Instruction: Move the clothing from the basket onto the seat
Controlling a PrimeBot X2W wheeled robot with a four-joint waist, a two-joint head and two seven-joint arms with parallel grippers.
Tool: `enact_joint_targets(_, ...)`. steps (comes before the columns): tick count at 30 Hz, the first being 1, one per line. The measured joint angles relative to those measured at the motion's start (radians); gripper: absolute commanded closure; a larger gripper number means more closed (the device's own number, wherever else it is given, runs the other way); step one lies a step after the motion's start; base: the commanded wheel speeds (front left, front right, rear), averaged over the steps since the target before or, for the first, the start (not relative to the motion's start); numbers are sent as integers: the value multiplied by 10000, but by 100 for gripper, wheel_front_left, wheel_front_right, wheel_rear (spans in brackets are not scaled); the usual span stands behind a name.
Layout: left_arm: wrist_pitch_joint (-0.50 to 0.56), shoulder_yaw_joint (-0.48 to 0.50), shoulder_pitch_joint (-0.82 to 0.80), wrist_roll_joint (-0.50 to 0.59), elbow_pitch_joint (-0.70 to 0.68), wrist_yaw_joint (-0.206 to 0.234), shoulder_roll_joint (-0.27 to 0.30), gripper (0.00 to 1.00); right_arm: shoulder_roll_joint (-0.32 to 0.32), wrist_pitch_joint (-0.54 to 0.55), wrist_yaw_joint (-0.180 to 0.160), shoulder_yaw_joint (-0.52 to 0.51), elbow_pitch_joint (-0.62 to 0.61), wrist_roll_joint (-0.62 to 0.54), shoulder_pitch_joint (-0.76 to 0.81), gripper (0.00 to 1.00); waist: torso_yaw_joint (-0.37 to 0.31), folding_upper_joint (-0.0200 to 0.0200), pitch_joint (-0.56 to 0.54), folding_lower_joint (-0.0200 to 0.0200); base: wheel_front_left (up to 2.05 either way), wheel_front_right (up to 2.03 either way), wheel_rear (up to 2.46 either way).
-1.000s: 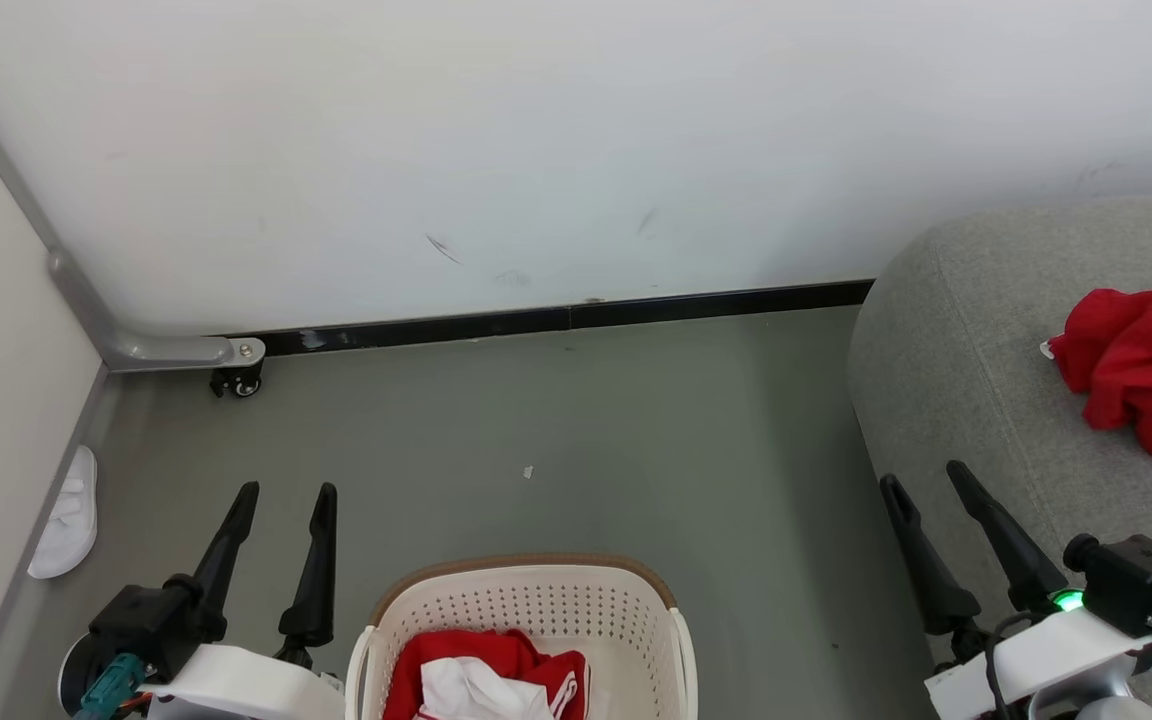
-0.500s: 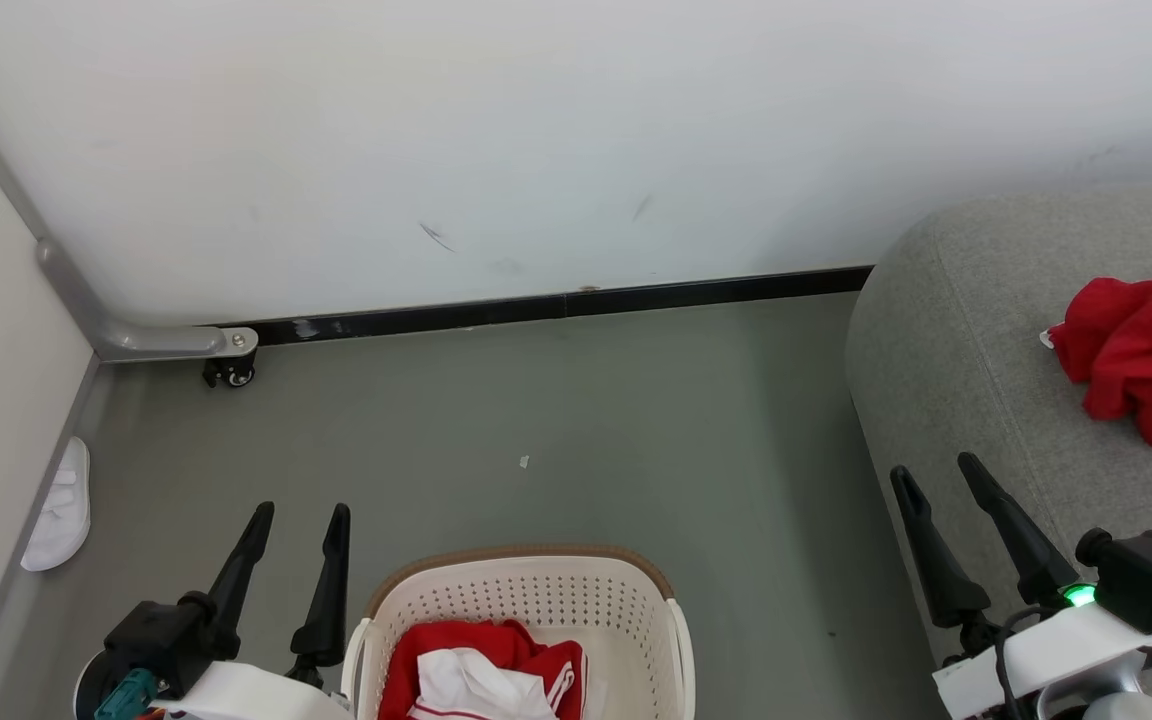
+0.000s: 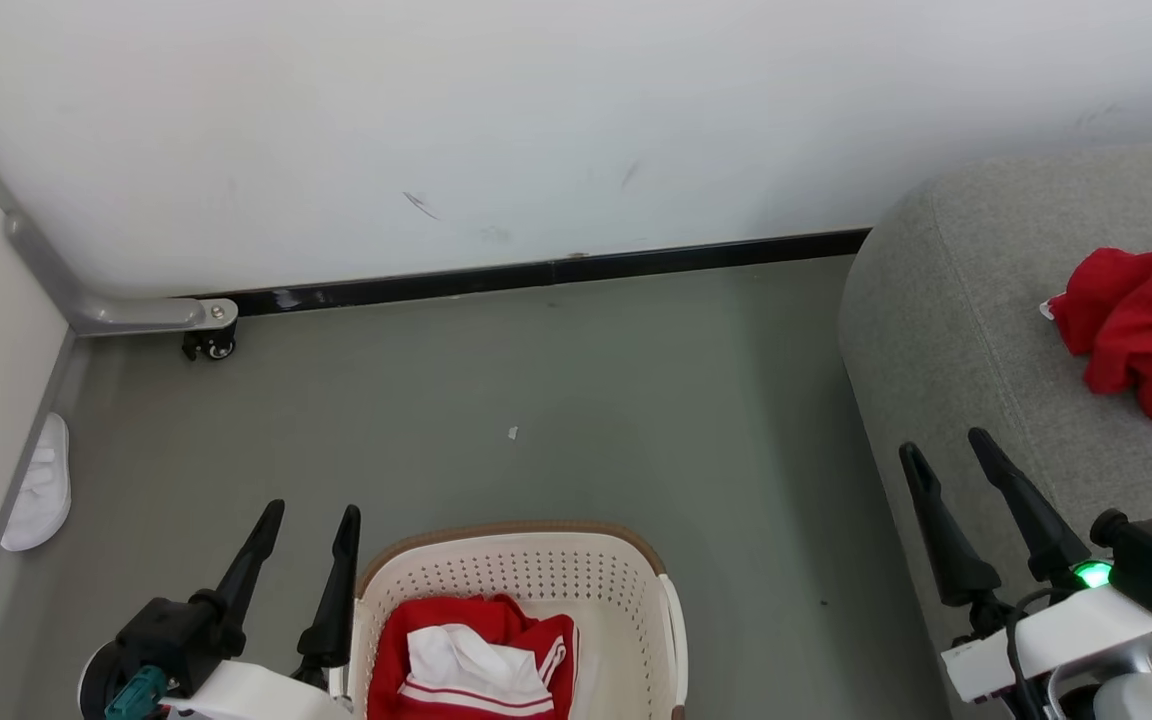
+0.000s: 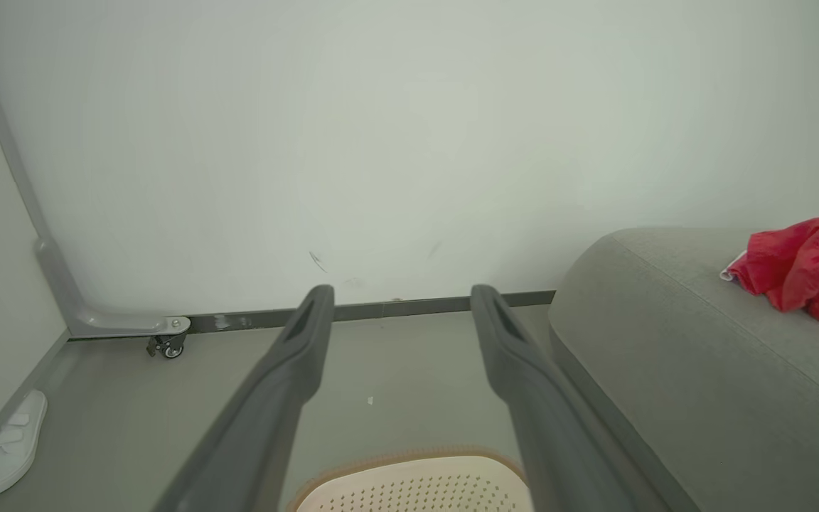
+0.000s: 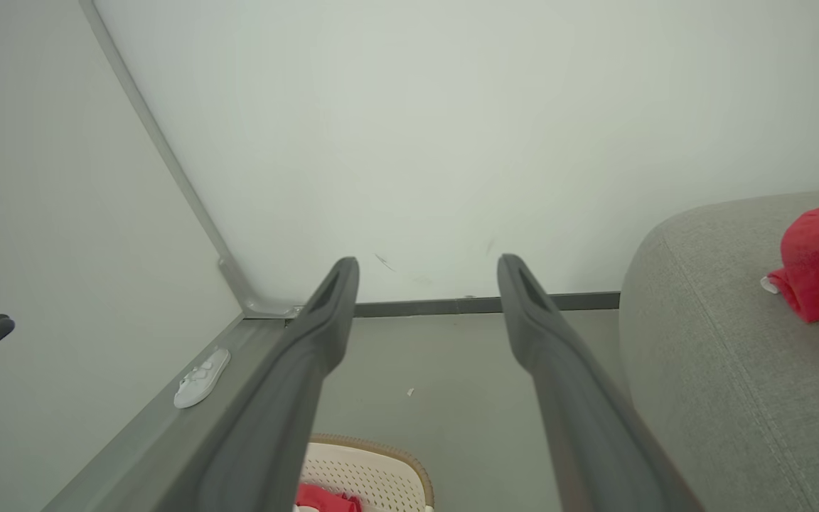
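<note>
Two pieces of clothing are accounted for. One crumpled plain red soft-fabric garment [image 3: 1136, 330] already lies on the large grey fabric-upholstered seat [image 3: 956, 330] at the robot's right. One red garment with white panels and thin white stripes [image 3: 476, 660] lies bunched in the bottom of the cream-white perforated plastic laundry basket [image 3: 516, 575] with the brown rim, on the grey floor [image 3: 586, 400]. The left gripper [image 3: 312, 510] stands just beside the basket's left wall, fingers spread wide and empty, tips pointing past the rim toward the wall. The striped garment lies to that gripper's right and back toward the robot, below the rim. The right gripper [image 3: 943, 442], likewise wide and empty, hangs at the seat's near edge, well apart from the basket. Judgement: the left arm is the nearer and would have to draw back, swing right and dip inside. The heap shows no clear long axis; its stripes run roughly across the head view. A white slipper [image 3: 36, 485] lies by the left wall, not concerned.
</note>
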Motion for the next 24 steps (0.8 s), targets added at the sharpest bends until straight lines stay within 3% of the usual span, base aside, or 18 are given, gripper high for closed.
enact_joint_targets(24,0,-148,-936,495,324,-188,-35,0,-148,0,0,2,-148,2,-1008,0,-326,0,1273,0,0,0,0)
